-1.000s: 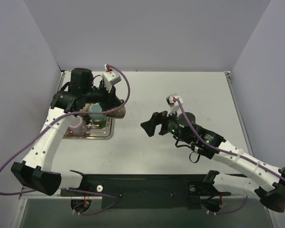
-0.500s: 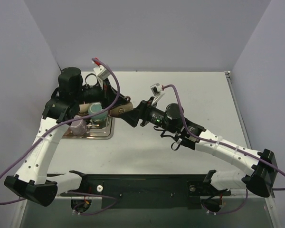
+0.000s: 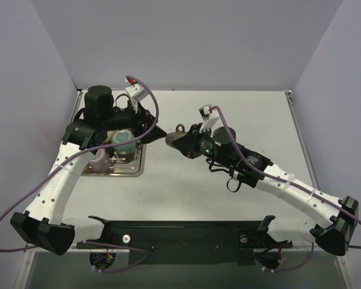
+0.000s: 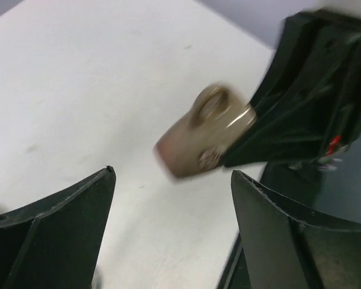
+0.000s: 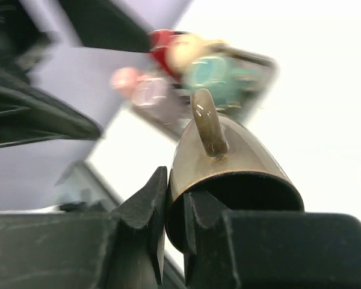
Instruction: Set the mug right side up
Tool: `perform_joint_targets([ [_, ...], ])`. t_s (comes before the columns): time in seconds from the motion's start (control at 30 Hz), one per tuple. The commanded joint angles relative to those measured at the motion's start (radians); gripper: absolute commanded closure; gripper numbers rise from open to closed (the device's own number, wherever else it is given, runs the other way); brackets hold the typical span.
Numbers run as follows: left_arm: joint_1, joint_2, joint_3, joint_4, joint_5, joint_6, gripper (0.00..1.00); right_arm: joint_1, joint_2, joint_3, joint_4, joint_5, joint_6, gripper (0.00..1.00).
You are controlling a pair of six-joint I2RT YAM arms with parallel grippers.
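1. Plainly, the right gripper is clenched on the brown mug, pinching its rim wall with one finger inside the mouth and the other outside.
2. The mug hangs on its side above the worktop, a little left of the middle, with its handle uppermost and its base pointing at the left gripper.
3. The left gripper stands released, its fingers spread wide either side of the mug's base and apart from it.
4. A metal tray lies by the worktop's left edge, carrying a teal cup and a pink cup.
5. The mug is just beyond the tray's far right corner.
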Motion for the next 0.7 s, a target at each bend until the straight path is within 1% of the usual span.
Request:
perform_joint_targets([
  [0.0, 0.008, 0.027, 0.098, -0.194, -0.448, 0.206, 0.12, -0.128, -0.025, 0.165, -0.564, 0.354, -0.194, 1.0],
  [0.03, 0.008, 0.037, 0.109, -0.235, -0.511, 0.232, 0.12, -0.221, 0.005, 0.182, -0.618, 0.348, -0.203, 1.0],
  [0.07, 0.008, 0.042, 0.109, -0.254, -0.597, 0.287, 0.12, -0.264, 0.025, 0.184, -0.715, 0.348, -0.211, 1.0],
  [0.1, 0.008, 0.053, 0.098, -0.28, -0.637, 0.319, 0.11, -0.359, 0.06, 0.179, -0.749, 0.348, -0.217, 1.0],
  [0.13, 0.009, 0.056, 0.088, -0.292, -0.698, 0.367, 0.11, -0.395, 0.083, 0.169, -0.796, 0.351, -0.233, 1.0],
  [0.17, 0.009, 0.065, 0.062, -0.306, -0.726, 0.401, 0.11, -0.472, 0.129, 0.152, -0.82, 0.345, -0.241, 1.0],
  [0.2, 0.009, 0.068, 0.042, -0.312, -0.769, 0.451, 0.11, -0.516, 0.148, 0.143, -0.827, 0.341, -0.259, 1.0],
  [0.3, 0.012, 0.083, -0.043, -0.312, -0.849, 0.519, 0.11, -0.622, 0.263, 0.129, -0.857, 0.298, -0.29, 1.0],
  [0.33, 0.014, 0.087, -0.058, -0.309, -0.913, 0.547, 0.1, -0.631, 0.286, 0.129, -0.867, 0.304, -0.304, 1.0],
  [0.4, 0.031, 0.091, -0.096, -0.301, -0.958, 0.588, 0.1, -0.653, 0.365, 0.132, -0.875, 0.319, -0.324, 1.0],
  [0.43, 0.055, 0.097, -0.121, -0.292, -0.966, 0.619, 0.1, -0.666, 0.378, 0.13, -0.871, 0.308, -0.332, 1.0],
  [0.57, 0.144, 0.134, -0.155, -0.26, -0.951, 0.663, 0.11, -0.691, 0.429, 0.109, -0.826, 0.282, -0.329, 1.0],
  [0.67, 0.16, 0.139, -0.179, -0.237, -0.905, 0.688, 0.11, -0.715, 0.439, 0.083, -0.794, 0.23, -0.327, 1.0],
])
